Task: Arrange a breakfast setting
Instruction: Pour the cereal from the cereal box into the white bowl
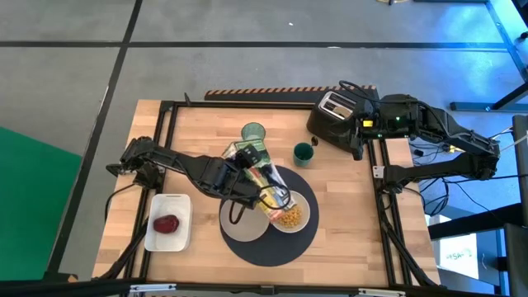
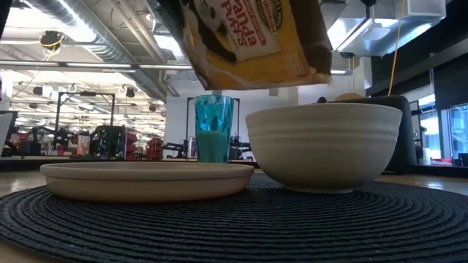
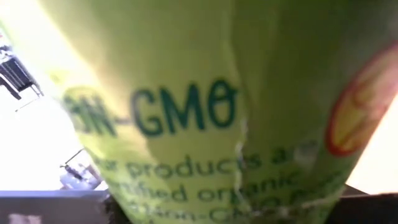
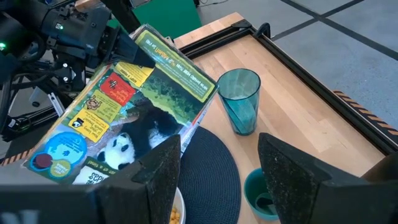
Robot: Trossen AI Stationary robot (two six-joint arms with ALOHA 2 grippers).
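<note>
Evidently the left pincer (image 1: 245, 162) was clamped on a cereal box (image 1: 266, 183), tilted mouth-down so cereal fell into the white bowl (image 1: 290, 214) just below, beside the beige plate (image 1: 239, 224) on the dark mat (image 1: 272, 252). The tumbler (image 1: 253, 133) was kept behind. Well apart by the toaster (image 1: 334, 106), the right pincer (image 4: 219, 177) was held apart, idle.

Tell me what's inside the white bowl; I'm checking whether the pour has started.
The white bowl holds yellow cereal pieces. The tilted cereal box, held by the left hand, covers part of the bowl, so how full it is can't be seen.
</note>
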